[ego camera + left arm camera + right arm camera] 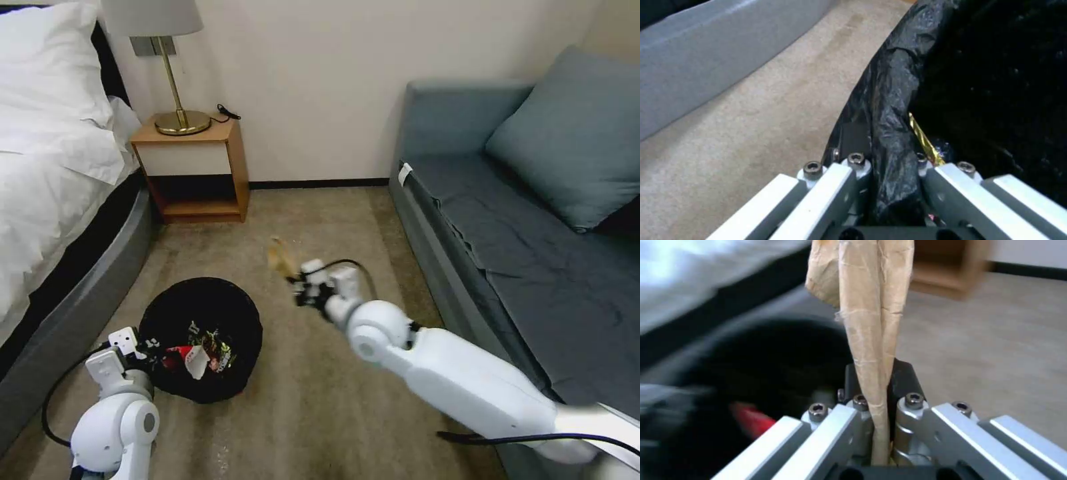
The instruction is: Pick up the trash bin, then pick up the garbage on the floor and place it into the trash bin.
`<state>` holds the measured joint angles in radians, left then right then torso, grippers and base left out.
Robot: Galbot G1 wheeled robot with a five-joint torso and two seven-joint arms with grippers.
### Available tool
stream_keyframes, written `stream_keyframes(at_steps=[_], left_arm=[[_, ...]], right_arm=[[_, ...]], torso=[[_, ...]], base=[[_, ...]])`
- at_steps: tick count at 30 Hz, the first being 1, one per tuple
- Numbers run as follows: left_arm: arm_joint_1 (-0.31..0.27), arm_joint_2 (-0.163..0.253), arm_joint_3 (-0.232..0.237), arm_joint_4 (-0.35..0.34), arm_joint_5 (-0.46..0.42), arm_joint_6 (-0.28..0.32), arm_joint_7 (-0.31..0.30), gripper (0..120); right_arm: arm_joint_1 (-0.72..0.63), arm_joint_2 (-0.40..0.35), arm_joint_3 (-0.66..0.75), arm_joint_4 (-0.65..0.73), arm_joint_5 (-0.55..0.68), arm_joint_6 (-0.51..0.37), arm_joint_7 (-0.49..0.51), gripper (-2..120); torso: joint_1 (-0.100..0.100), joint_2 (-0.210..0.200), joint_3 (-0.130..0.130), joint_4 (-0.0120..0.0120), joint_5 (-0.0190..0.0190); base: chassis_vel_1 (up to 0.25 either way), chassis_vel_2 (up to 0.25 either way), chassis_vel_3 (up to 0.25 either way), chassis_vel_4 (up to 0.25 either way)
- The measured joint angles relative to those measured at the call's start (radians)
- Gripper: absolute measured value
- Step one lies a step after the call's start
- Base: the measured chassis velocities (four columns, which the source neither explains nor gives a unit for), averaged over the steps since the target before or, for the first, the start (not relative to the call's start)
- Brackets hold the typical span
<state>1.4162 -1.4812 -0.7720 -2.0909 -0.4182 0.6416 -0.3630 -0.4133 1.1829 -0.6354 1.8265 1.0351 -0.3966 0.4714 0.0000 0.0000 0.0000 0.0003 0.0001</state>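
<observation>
The trash bin, round, low and lined with a crinkly black bag, stands on the carpet at lower left, with red-and-white and dark wrappers inside. My left gripper is shut on the bin's left rim; the left wrist view shows the bag-covered rim pinched between the jaws and a yellow wrapper just inside. My right gripper hangs above the carpet right of the bin, shut on the tan crumpled paper bag. In the right wrist view the paper bag rises from the shut jaws, the bin dark beyond.
A bed with white linen borders the left side. A wooden nightstand with a brass lamp stands against the back wall. A grey sofa runs along the right. Open carpet lies between them.
</observation>
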Motion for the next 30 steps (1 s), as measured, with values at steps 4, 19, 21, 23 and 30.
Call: stream_keyframes(at_steps=[4,19,21,23,30], left_arm=[[0.0,-0.005,0.005,-0.003,0.006,0.001,-0.001,2],[0.011,-0.016,0.007,-0.029,0.007,0.002,-0.001,2],[0.012,-0.017,0.008,-0.029,0.008,0.002,-0.001,2],[0.013,-0.019,0.011,-0.03,0.011,0.003,-0.001,2],[0.014,-0.019,0.011,-0.032,0.012,0.003,-0.001,2]], right_arm=[[0.048,0.087,-0.115,-0.056,0.007,0.022,0.033,0],[0.055,0.134,-0.255,-0.157,-0.024,0.025,0.066,26],[0.055,0.133,-0.251,-0.157,-0.024,0.025,0.066,30],[0.055,0.132,-0.248,-0.156,-0.026,0.025,0.066,39],[0.046,0.125,-0.243,-0.15,-0.033,0.025,0.066,61]], torso=[[0.0,0.0,0.0,0.0003,-0.0004],[0.0,0.0,0.0,-0.0003,-0.0001],[0.0,0.0,0.0,-0.0003,-0.0001],[0.0,0.0,0.0,-0.0003,-0.0001],[0.0,0.0,0.0,-0.0003,-0.0001]], base=[[0.0,0.0,0.0,0.0],[0.0,0.0,0.0,0.0],[0.0,0.0,0.0,0.0],[0.0,0.0,0.0,0.0],[0.0,0.0,0.0,0.0]])
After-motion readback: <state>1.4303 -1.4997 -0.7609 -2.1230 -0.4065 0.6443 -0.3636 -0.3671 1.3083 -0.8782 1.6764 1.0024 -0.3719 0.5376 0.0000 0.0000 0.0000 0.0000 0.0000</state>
